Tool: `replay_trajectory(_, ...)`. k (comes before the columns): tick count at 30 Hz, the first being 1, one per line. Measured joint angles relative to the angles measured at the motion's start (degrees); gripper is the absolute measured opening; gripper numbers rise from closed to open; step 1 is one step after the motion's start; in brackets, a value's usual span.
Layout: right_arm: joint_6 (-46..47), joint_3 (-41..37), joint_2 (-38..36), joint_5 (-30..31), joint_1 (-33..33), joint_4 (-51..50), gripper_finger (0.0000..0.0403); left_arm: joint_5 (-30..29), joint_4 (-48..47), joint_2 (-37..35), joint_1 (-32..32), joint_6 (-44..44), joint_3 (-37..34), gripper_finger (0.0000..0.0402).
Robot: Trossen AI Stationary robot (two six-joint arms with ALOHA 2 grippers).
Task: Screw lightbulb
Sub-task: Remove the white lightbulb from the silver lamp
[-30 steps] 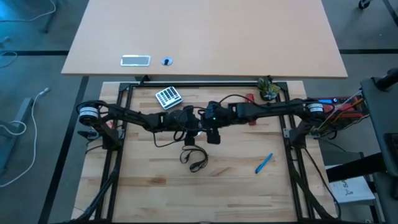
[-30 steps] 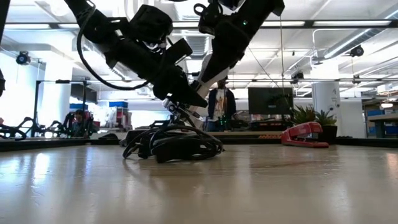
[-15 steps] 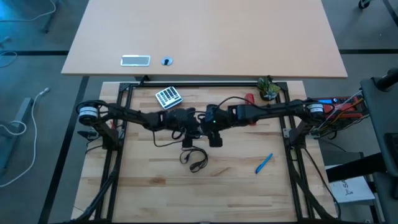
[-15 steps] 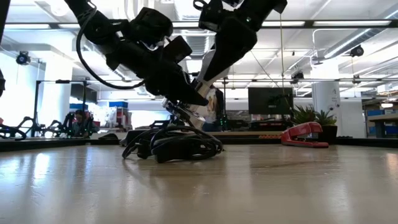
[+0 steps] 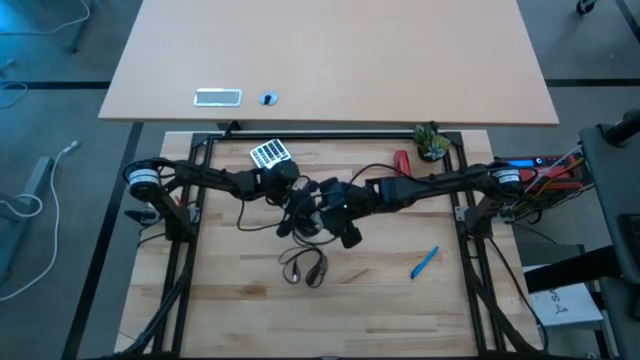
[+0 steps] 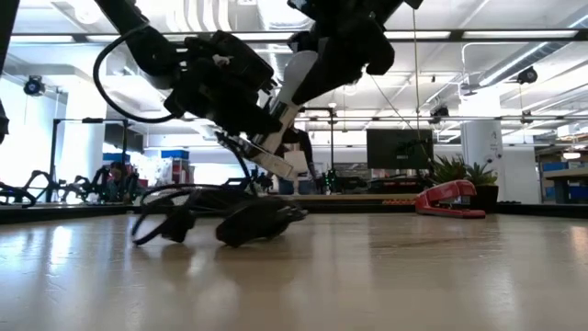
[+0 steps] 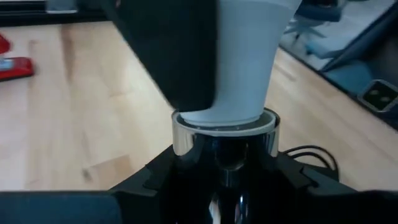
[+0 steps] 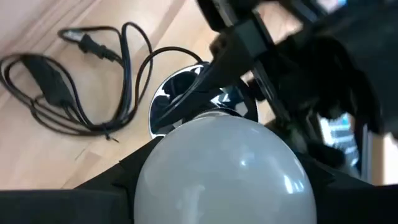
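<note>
Near the centre of the high view, the left gripper (image 5: 292, 198) pinches the shiny silver socket (image 7: 224, 134) by its sides. Just right of it, the right gripper (image 5: 335, 212) clasps the lightbulb (image 8: 222, 171) around its frosted globe. In the left wrist view the lightbulb's narrow end sits inside the socket rim. To finish well, I judge the bulb should stay in line with the socket while it turns, with the socket held steady. The black cord (image 5: 303, 267) lies coiled below centre and could drag. At upper right a red stapler (image 5: 402, 160) and small plant (image 5: 432, 143) sit well clear, and a blue pen (image 5: 424, 262) lies at lower right.
</note>
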Motion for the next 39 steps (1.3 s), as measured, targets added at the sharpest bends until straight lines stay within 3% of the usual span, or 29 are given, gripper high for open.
replay_trajectory(7,-9.9,-0.2,0.0,0.1,0.6,2.5,0.0231,3.6,-0.4,0.0,0.0,-1.0,0.1,0.0157)
replay_trajectory(12,-10.8,-0.3,0.0,-0.4,0.6,2.6,0.0231,2.9,-0.6,0.0,-0.1,-1.8,0.1,0.0157)
replay_trajectory(14,-7.8,-0.3,0.0,-1.0,0.5,2.3,0.0235,-0.2,-0.6,0.0,-0.3,-1.8,0.0,0.0157)
replay_trajectory(18,-0.7,-0.4,-1.3,1.5,0.2,-1.6,0.0284,-4.1,-0.6,-0.1,-0.4,0.2,-0.3,0.0157)
replay_trajectory(21,4.7,-0.5,-2.6,1.4,-0.3,-4.2,0.0302,-10.4,0.6,-0.1,-0.6,0.2,-0.4,0.0157)
replay_trajectory(27,17.7,-0.7,-4.2,3.2,-0.3,-6.6,0.0284,-26.5,1.8,-0.2,-0.7,0.7,-0.3,0.0157)
replay_trajectory(33,33.0,-2.0,-7.4,6.4,0.1,-9.9,0.0268,-32.7,3.4,-0.2,-1.6,2.7,-0.1,0.0157)
replay_trajectory(37,44.5,-3.9,-11.8,8.6,1.8,-16.4,0.0280,-41.1,2.3,-0.3,-2.8,5.5,-1.1,0.0157)
replay_trajectory(39,49.5,-3.9,-13.9,11.2,3.7,-14.3,0.0284,-45.1,2.8,0.6,-3.3,8.0,-1.3,0.0157)
